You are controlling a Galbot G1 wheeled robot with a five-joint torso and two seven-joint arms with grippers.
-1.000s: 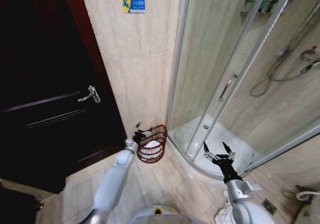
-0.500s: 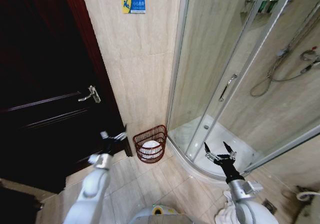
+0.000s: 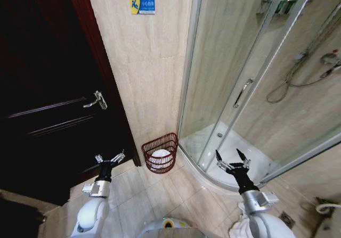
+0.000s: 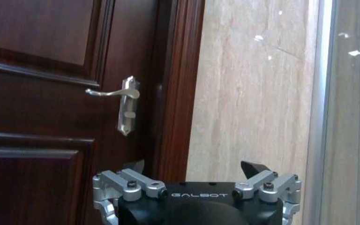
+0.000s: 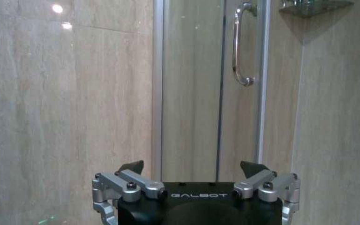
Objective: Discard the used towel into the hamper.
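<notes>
Here the hamper stands on the tiled floor at the foot of the beige wall, between the dark wooden door and the curved edge of the shower tray. It is upright, and the white towel lies inside it, low behind the reddish-brown ribs.

The left gripper hangs over the floor in front of the door, near the hamper but clear of it on the door side — its 2 fingers spread apart with nothing between them. From the left wrist view the same gripper faces the door frame, with the silver door handle above it on the door and bare wall beside the frame.

The right gripper is raised over the curved rim of the shower tray, well apart from the hamper, its fingers likewise splayed and empty. In the right wrist view this gripper points at the glass shower door and its chrome handle.
</notes>
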